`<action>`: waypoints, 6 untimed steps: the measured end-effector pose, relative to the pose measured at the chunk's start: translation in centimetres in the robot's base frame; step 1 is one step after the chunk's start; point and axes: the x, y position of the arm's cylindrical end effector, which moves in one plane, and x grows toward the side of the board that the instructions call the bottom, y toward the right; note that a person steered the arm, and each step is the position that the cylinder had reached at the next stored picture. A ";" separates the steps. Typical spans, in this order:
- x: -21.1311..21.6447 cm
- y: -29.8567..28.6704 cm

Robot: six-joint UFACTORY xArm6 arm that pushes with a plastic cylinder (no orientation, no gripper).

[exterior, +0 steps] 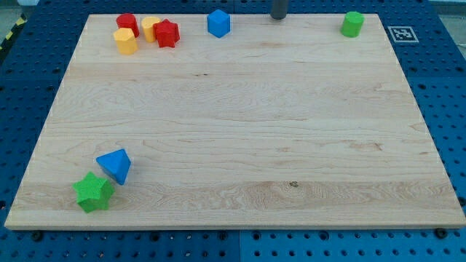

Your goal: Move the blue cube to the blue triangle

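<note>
The blue cube [218,22] sits near the top edge of the wooden board [240,124], a little left of centre. The blue triangle [115,165] lies near the bottom left corner, touching a green star [93,192] just below and left of it. My tip [279,17] is at the view's top, to the right of the blue cube with a gap between them, at the board's top edge. The rod above it is cut off by the frame.
A red cylinder [127,23], two yellow blocks [125,41] [150,28] and a red star [167,33] cluster at the top left. A green cylinder [352,24] stands at the top right. A marker tag [402,33] lies off the board's top right corner.
</note>
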 end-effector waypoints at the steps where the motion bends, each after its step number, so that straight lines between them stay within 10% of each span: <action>1: 0.1 -1.9; 6: 2.7 -11.6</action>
